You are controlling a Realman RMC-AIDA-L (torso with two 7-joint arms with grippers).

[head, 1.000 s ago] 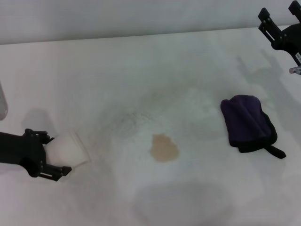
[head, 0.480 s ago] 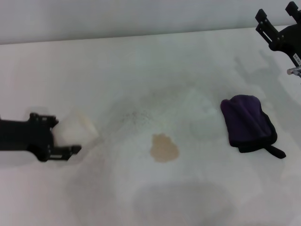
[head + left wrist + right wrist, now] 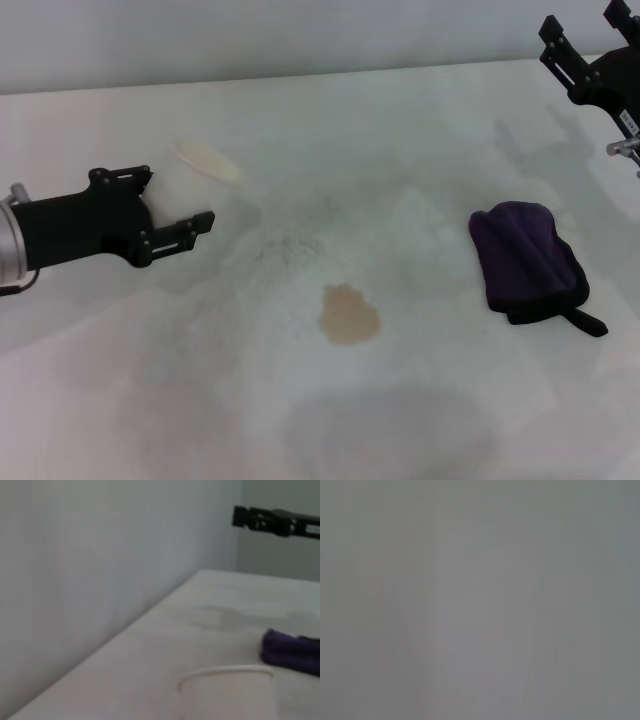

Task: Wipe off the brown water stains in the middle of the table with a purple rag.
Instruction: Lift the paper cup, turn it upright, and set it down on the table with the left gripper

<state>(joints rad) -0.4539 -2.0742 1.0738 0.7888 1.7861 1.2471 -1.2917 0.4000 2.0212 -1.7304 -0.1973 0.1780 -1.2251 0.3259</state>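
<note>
The brown water stain (image 3: 349, 314) is a small tan blotch in the middle of the white table (image 3: 400, 130). The folded purple rag (image 3: 528, 258) lies flat to the right of it, its black tab toward the front; it also shows in the left wrist view (image 3: 292, 652). My left gripper (image 3: 168, 200) is at the left, shut on a white paper cup (image 3: 195, 172) held tilted above the table, well left of the stain. My right gripper (image 3: 590, 50) hangs open and empty at the far right back, behind the rag.
The paper cup's rim (image 3: 227, 677) fills the lower part of the left wrist view, with my right gripper (image 3: 275, 520) far off. A grey wall runs behind the table. The right wrist view shows only plain grey.
My left gripper has carried the paper cup from the front left up and toward the back and right. The right gripper, the rag and the stain have stayed put.
</note>
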